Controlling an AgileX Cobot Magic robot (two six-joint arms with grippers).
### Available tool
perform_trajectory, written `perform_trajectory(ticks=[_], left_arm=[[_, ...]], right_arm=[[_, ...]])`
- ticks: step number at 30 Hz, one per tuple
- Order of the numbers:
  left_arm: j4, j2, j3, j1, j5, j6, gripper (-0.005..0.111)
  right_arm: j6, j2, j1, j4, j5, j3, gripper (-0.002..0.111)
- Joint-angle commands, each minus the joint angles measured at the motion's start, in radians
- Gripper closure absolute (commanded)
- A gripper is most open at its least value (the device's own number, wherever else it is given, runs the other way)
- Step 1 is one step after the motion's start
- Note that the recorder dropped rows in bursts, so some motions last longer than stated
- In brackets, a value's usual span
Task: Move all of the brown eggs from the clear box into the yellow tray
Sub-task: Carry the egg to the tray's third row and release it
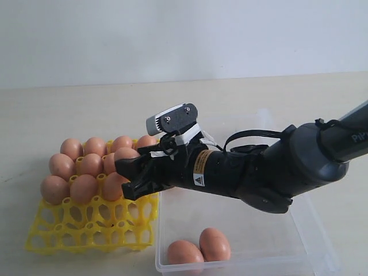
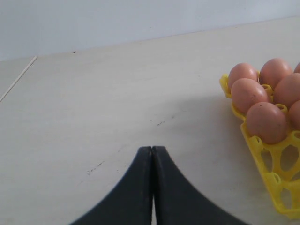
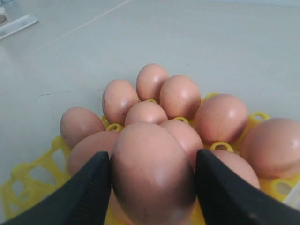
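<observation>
Exterior view: a small sticker point(image 1: 199, 172) on the black wrist section of the right arm point(image 1: 247, 172) shows a yellow band above a white field with a black warning triangle. Its fine print is too small to read. White lettering point(image 1: 359, 137) on the same arm's grey upper link, at the frame edge, appears to begin "PiP" and is cut off there.

Your exterior camera looks down obliquely across the table point(image 1: 69, 115), the yellow tray point(image 1: 92, 227) at its 8 o'clock. Your right wrist camera hangs close over that tray (brown eggs point(image 3: 180, 96) crowd it); the left one, low over tabletop, shares only the tray's edge.
</observation>
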State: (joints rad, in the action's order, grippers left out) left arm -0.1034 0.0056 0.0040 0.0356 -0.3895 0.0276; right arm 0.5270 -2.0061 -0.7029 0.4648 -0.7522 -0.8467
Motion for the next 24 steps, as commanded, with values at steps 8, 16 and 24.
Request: perform_trajectory(ticks=[8,16,24], left_arm=[[0.002,-0.006,-0.004,-0.008,0.009,-0.006,0.107],[0.002,-0.006,-0.004,-0.008,0.009,-0.006,0.107],[0.002,-0.006,-0.004,-0.008,0.009,-0.006,0.107]], right_arm=[[0.061,-0.013,0.000,0.005,0.002,0.002,0.092],[0.130,-0.008,0.000,0.043,0.002,0.002,0.043],[0.074,0.204,0.012,0.066,0.306,0.002,0.046]])
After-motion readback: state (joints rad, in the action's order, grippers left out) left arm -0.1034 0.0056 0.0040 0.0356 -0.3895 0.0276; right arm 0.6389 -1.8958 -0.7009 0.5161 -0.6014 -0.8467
